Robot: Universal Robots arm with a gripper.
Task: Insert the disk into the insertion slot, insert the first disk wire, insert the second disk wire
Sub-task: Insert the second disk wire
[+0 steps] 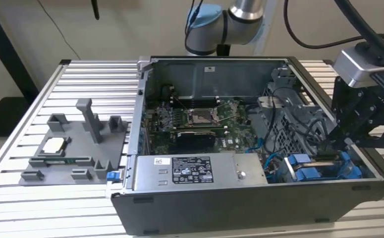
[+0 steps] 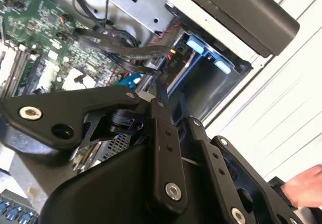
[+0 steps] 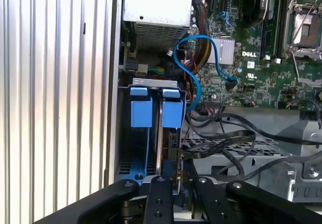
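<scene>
Tool (image 1: 342, 143) is reaching into the case beside the slot (image 1: 324, 171), its fingers nearly closed, seemingly pinching a wire connector (image 3: 174, 159) at the disk's (image 3: 160, 128) end.

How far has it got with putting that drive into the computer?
The disk already sits in the insertion slot, blue frame seated. The gripper is down at the slot's end among the black cables. Whether either wire is plugged in can't be told.

Computer case (image 1: 245, 198) sits mid-frame on the desk (image 1: 20, 198); parts tray (image 1: 73, 158) lower left; insertion slot (image 1: 324, 171) at lower right inside the case.
</scene>
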